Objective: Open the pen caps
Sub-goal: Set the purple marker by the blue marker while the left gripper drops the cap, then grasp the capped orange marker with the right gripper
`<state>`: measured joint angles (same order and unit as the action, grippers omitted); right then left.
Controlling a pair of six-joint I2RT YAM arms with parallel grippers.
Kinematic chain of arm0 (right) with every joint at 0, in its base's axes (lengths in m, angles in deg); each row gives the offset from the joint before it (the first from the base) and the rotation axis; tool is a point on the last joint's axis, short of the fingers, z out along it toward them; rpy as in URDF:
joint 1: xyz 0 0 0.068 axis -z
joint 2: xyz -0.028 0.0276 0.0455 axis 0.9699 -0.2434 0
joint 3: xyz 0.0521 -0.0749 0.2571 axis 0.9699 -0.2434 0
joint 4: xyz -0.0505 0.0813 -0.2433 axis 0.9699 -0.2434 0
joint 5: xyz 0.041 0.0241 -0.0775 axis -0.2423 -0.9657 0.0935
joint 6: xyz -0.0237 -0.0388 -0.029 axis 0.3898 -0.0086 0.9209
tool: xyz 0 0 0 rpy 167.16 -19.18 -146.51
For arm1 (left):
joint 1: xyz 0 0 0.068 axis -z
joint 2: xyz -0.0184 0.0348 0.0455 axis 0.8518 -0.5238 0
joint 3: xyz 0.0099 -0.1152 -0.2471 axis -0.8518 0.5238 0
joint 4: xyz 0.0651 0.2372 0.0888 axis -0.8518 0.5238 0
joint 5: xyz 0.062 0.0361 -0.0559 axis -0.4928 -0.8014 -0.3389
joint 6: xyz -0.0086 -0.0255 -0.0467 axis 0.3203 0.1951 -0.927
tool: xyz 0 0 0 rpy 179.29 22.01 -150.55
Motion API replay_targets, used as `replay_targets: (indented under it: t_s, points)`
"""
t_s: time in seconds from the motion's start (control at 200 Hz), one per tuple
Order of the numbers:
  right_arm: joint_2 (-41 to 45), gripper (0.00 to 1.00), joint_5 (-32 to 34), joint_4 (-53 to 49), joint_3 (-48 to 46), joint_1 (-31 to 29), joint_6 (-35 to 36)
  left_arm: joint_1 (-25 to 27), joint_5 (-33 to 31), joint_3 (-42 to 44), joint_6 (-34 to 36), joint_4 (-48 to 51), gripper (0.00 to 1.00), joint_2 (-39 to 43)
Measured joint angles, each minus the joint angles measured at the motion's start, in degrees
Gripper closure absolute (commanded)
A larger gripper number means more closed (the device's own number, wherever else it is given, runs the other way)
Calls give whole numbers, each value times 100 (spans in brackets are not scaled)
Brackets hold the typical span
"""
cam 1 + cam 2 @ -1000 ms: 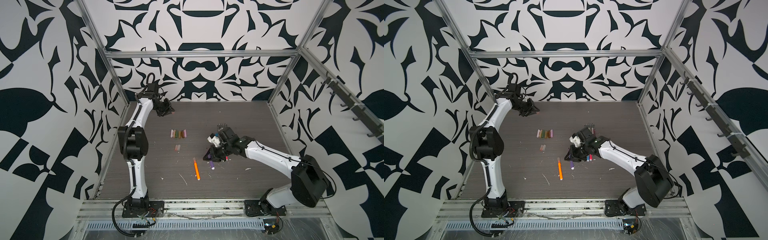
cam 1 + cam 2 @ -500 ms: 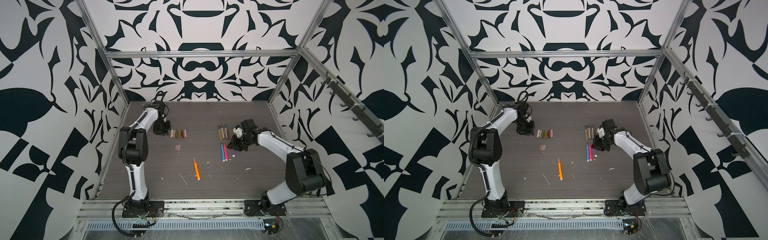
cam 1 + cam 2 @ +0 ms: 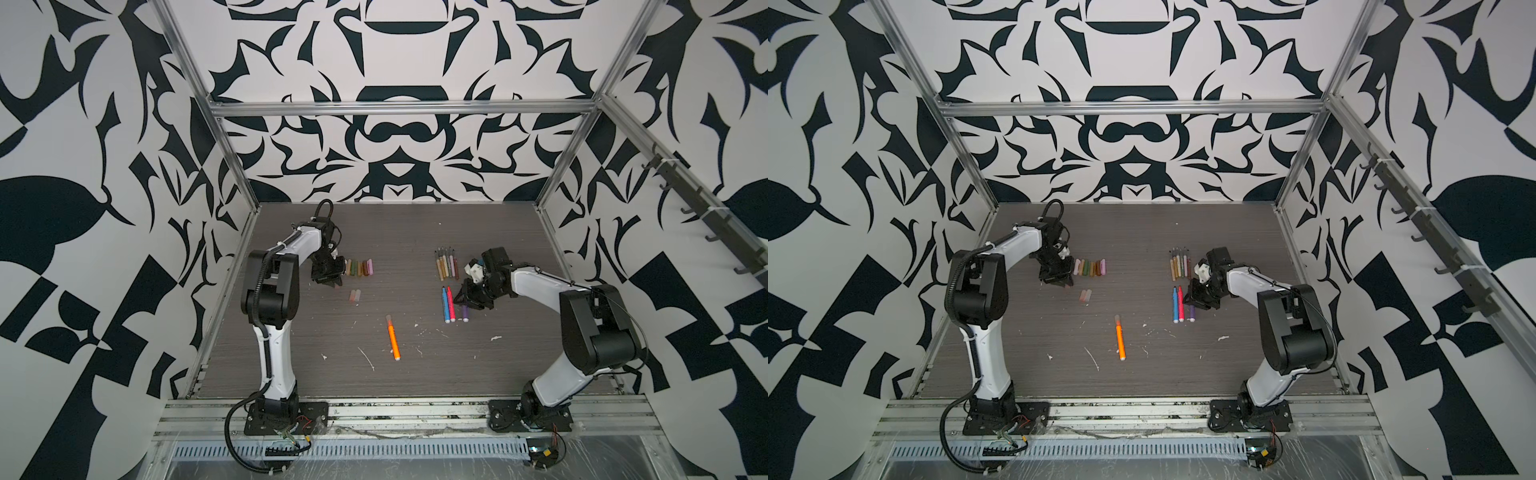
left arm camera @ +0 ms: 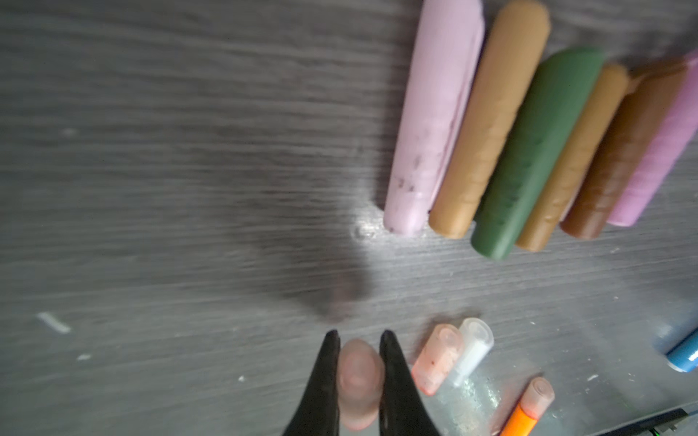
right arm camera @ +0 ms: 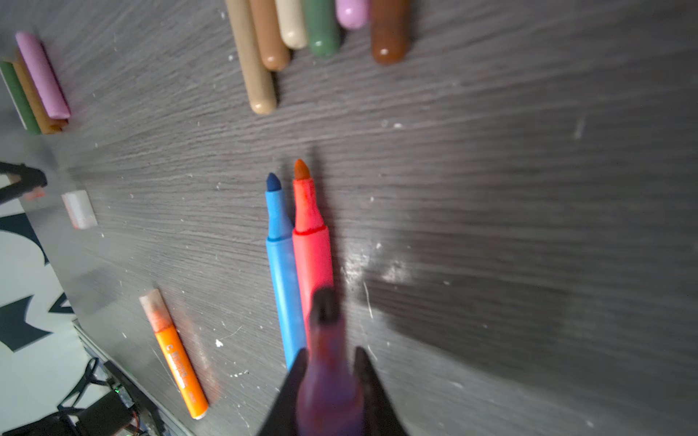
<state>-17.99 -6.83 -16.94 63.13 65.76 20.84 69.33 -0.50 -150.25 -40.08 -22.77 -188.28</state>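
My left gripper (image 4: 359, 334) (image 3: 328, 280) is shut on a translucent pinkish pen cap (image 4: 359, 377), low over the table beside a row of pen caps (image 3: 359, 267) (image 4: 528, 151) in pink, tan, green and brown. Two more loose caps (image 3: 354, 296) (image 4: 436, 358) lie close by. My right gripper (image 5: 329, 351) (image 3: 467, 297) straddles an uncapped purple pen (image 5: 328, 381) lying next to the blue pen (image 5: 283, 264) and pink pen (image 5: 311, 245); its jaws stand slightly apart from the pen. An orange pen (image 3: 392, 343) (image 5: 177, 355) lies mid-table with its cap on.
Several thin uncapped pens (image 3: 446, 266) (image 5: 302, 30) lie in a row behind the blue and pink ones. White scraps (image 3: 368, 359) dot the table's front half. Patterned walls and metal frame posts (image 3: 232, 166) enclose the table on three sides.
The right arm carried the purple pen from mid-table rightwards and set it by the blue and pink pens; its jaws have widened. The left arm came down from the back to beside the cap row.
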Motion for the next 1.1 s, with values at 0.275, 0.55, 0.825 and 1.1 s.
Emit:
replay_targets:
  t_s: [0.275, 0.55, 0.825, 1.1]
  points:
    - [46, 64, 13, 9, 2, 2, 9, 39, 114, 125, 33, -140, 73, -22]
    - [944, 64, 529, -485, 227, -1008, -238, 48, 317, 133, 44, -197, 61, -22]
    - [361, 59, 1064, -446, 726, -3587, -1036, 72, 295, 243, -157, -216, 59, 151]
    - [-1217, 56, 2000, -981, 2020, -4747, -1368, -107, 326, 826, -986, -509, 58, 1759]
